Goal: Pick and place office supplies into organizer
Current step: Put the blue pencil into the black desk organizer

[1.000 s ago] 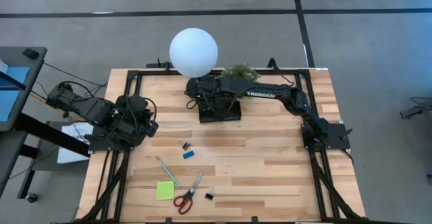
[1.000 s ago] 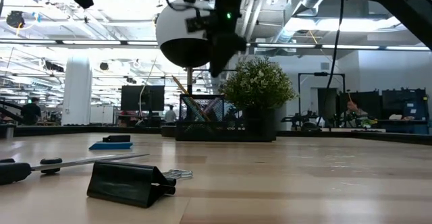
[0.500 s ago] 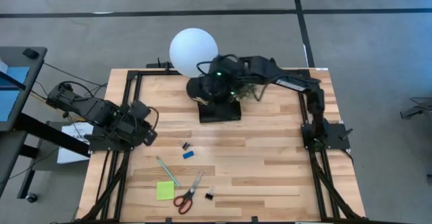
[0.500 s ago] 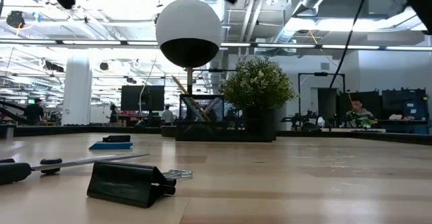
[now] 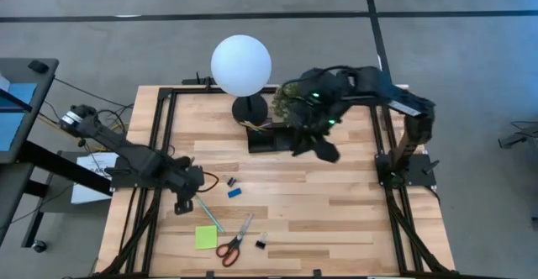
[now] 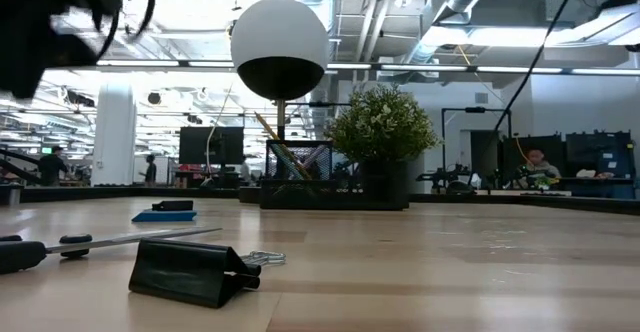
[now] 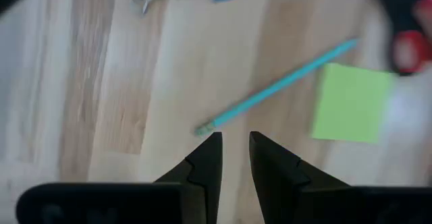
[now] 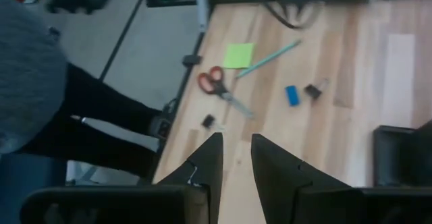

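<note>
On the table's near-left part lie a teal pencil (image 5: 210,215), a lime-green sticky pad (image 5: 206,237), red-handled scissors (image 5: 234,241), a blue eraser (image 5: 234,192) and two black binder clips (image 5: 229,180) (image 5: 261,244). The black organizer (image 5: 265,143) stands at the far middle and has pencils leaning in it (image 6: 285,152). My left gripper (image 7: 235,138) hovers just short of the teal pencil's (image 7: 277,88) end, its fingers a narrow gap apart. My right gripper (image 8: 236,140) hangs high beside the organizer's right end (image 5: 324,151), fingers also narrowly apart and empty.
A lamp with a white globe (image 5: 241,65) and a potted plant (image 5: 294,94) stand right behind the organizer. The sticky pad (image 7: 351,102) and scissors (image 7: 408,28) lie close beside the pencil. Bare wood spreads over the table's right half (image 5: 336,212).
My left arm has swung toward the table's near side, and its gripper has come down over the teal pencil's end. My right gripper has risen from over the organizer and moved toward the table's right.
</note>
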`<action>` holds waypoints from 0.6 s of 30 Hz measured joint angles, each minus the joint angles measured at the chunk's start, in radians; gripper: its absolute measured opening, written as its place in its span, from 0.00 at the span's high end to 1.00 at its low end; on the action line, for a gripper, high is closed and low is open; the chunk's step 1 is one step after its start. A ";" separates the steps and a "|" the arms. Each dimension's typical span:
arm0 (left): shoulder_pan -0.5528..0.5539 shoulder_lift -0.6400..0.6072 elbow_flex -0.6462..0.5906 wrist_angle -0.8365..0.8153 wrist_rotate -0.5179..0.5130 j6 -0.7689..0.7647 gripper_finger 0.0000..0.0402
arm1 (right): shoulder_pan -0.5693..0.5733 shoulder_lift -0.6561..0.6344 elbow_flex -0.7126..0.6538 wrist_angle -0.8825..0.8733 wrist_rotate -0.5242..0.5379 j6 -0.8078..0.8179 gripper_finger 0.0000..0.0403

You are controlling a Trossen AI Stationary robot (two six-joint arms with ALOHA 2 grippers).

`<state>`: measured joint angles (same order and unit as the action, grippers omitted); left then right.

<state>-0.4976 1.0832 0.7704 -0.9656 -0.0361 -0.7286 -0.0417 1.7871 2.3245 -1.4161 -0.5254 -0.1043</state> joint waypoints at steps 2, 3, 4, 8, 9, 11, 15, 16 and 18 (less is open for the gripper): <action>0.008 0.000 -0.062 0.050 -0.003 -0.007 0.83 | 0.028 -0.027 0.000 -0.001 0.001 0.005 0.82; 0.013 0.000 -0.088 0.074 -0.003 0.006 0.83 | 0.044 -0.040 0.000 -0.001 0.002 0.009 0.82; 0.018 0.000 -0.109 0.093 -0.004 0.027 0.83 | 0.060 -0.053 0.000 0.000 0.002 0.010 0.82; 0.028 -0.001 -0.161 0.106 -0.003 0.101 0.83 | 0.123 -0.087 0.000 0.002 0.000 0.010 0.82; 0.028 -0.001 -0.172 0.109 -0.003 0.112 0.83 | 0.139 -0.090 0.000 0.002 0.001 0.010 0.82; 0.028 -0.001 -0.191 0.110 -0.003 0.130 0.83 | 0.168 -0.094 0.000 0.003 0.001 0.010 0.82; 0.028 -0.001 -0.227 0.143 -0.002 0.160 0.83 | 0.220 -0.094 0.000 0.018 0.001 0.030 0.82; 0.028 -0.001 -0.238 0.163 -0.002 0.169 0.83 | 0.231 -0.091 0.000 0.024 0.000 0.037 0.82; 0.028 -0.001 -0.257 0.209 0.000 0.198 0.83 | 0.249 -0.083 0.001 0.036 0.000 0.051 0.82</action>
<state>-0.4698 1.0821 0.5133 -0.7565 -0.0362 -0.5308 0.2071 1.7041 2.3252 -1.3797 -0.5251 -0.0529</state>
